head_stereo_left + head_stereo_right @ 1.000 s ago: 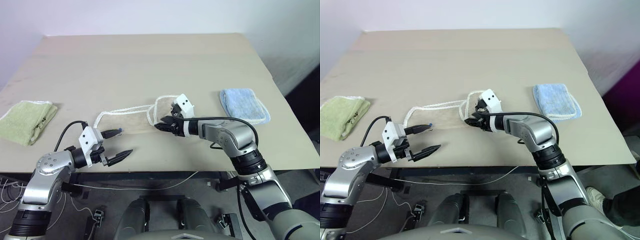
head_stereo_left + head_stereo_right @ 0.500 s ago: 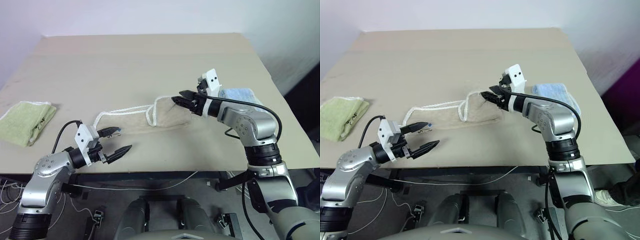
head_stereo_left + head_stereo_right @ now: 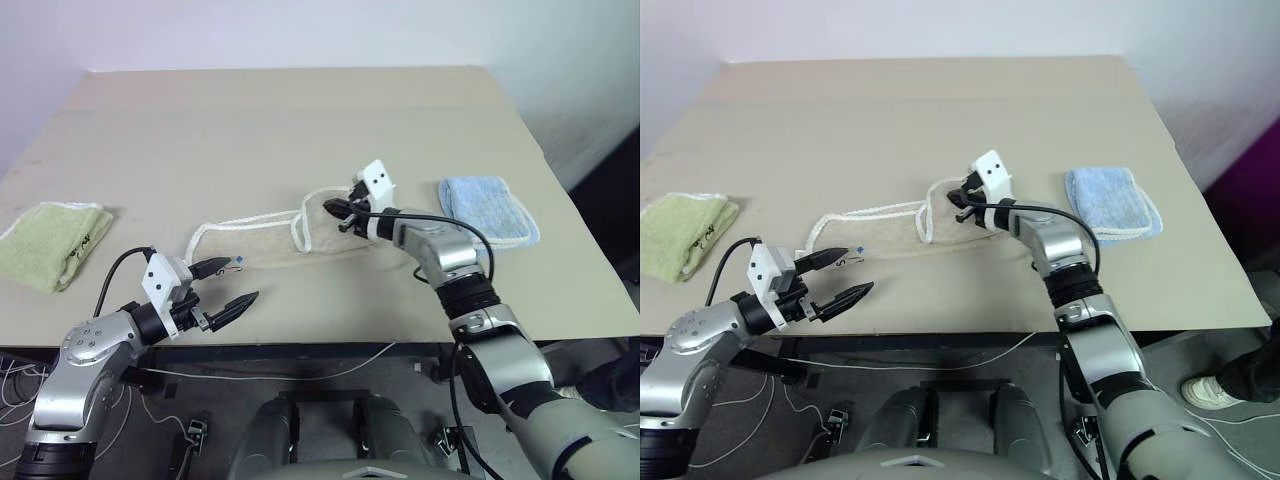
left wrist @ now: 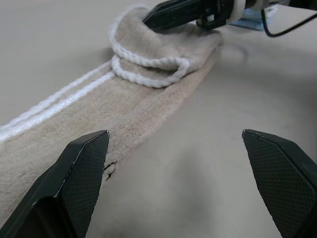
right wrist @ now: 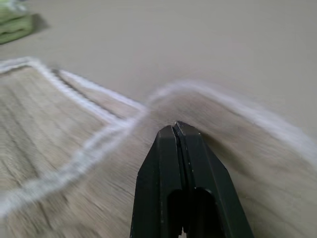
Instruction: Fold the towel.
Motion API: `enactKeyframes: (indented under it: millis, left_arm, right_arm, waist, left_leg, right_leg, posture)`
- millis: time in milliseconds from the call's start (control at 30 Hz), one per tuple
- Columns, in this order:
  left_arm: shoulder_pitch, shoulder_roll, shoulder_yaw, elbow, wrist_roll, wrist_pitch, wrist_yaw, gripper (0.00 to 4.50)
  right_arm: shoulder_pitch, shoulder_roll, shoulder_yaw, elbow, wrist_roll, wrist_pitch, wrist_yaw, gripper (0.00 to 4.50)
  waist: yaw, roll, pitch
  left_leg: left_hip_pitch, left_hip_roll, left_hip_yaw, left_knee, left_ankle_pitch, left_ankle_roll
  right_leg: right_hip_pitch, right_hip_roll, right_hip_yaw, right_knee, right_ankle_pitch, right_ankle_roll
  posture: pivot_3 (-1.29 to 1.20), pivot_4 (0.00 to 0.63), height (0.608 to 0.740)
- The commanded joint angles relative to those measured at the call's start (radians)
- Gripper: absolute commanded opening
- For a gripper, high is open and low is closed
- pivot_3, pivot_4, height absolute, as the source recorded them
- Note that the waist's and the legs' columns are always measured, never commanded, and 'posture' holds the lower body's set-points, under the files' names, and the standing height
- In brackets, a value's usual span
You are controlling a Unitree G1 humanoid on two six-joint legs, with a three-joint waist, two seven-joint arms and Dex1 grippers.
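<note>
Towel (image 3: 270,240) lay folded lengthwise mid-table (image 3: 300,120), right end bunched up. Right gripper (image 3: 335,210) had fingers pressed together, empty, tips over the bunched end. Left gripper (image 3: 228,284) was spread wide, empty, near the towel's left end.

Beige towel (image 3: 262,240), white corded edging

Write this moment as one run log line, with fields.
towel: flat on table, right end bunched | left pincer: open, near towel | right pincer: shut, over bunched end
</note>
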Motion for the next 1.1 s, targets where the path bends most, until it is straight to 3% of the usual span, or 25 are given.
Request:
enactKeyframes:
  millis: [33,267,433,567,700,933,1100]
  left_arm:
    - [0.012,-0.006,0.011,-0.057,-0.011,-0.003,0.012,4.5]
    - [0.065,-0.027,0.038,-0.089,-0.019,0.01,0.062,4.5]
    - [0.082,-0.111,0.093,-0.132,-0.079,0.069,0.198,4.5]
    - [0.112,-0.235,0.171,-0.205,-0.247,0.235,0.431,4.5]
    - [0.147,-0.327,0.213,-0.271,-0.425,0.365,0.63,4.5]
    - [0.175,-0.475,0.253,-0.299,-0.778,0.43,0.993,4.5]
    - [0.114,-0.518,0.245,-0.255,-0.92,0.391,1.194,4.5]
  right_arm:
    - [0.004,0.025,0.048,0.086,-0.077,-0.086,0.012,0.03]
    - [0.071,0.03,0.077,0.119,-0.148,-0.175,0.021,0.03]
    - [0.091,0.011,0.02,-0.066,-0.082,-0.192,0.074,0.03]
    - [0.11,-0.056,-0.045,-0.328,0.032,-0.12,0.168,0.03]
    - [0.11,-0.116,-0.081,-0.454,0.091,-0.049,0.207,0.03]
    - [0.1,-0.168,-0.082,-0.447,0.08,-0.064,0.247,0.03]
    - [0.109,-0.166,-0.07,-0.457,0.083,-0.054,0.254,0.03]
  waist:
    - [0.0,0.0,0.0]
    - [-0.001,0.0,-0.001]
    - [0.002,0.0,-0.001]
    - [0.002,0.0,0.0]
    - [0.003,0.0,-0.001]
    - [0.006,-0.001,-0.001]
    - [0.01,-0.001,-0.001]
  left_leg:
    - [0.0,0.0,0.0,0.0,0.0,0.0]
    - [0.001,0.0,-0.001,0.0,0.0,0.0]
    - [0.002,0.0,-0.001,0.0,0.0,0.0]
    - [0.001,0.0,-0.001,0.0,0.0,0.0]
    - [0.001,0.0,-0.003,0.001,0.0,0.0]
    - [0.002,0.0,-0.004,0.001,0.0,0.0]
    - [0.003,-0.001,-0.004,0.002,0.0,0.0]
  right_leg:
    - [0.0,0.0,0.0,0.0,0.0,0.0]
    - [0.001,0.0,0.0,0.0,0.0,0.0]
    - [0.002,0.0,-0.001,-0.001,0.0,0.0]
    - [0.002,-0.001,-0.001,-0.001,0.0,0.0]
    - [0.003,-0.001,-0.001,-0.001,0.0,0.0]
    - [0.006,-0.001,-0.001,-0.003,0.0,0.0]
    - [0.007,-0.001,-0.002,-0.004,0.0,0.0]
  posture:
    - [0.0,0.15,0.74]
    - [0.0,0.15,0.74]
    - [0.0,0.15,0.74]
    - [0.0,0.15,0.74]
    - [0.0,0.15,0.74]
    - [0.0,0.15,0.74]
    - [0.0,0.15,0.74]
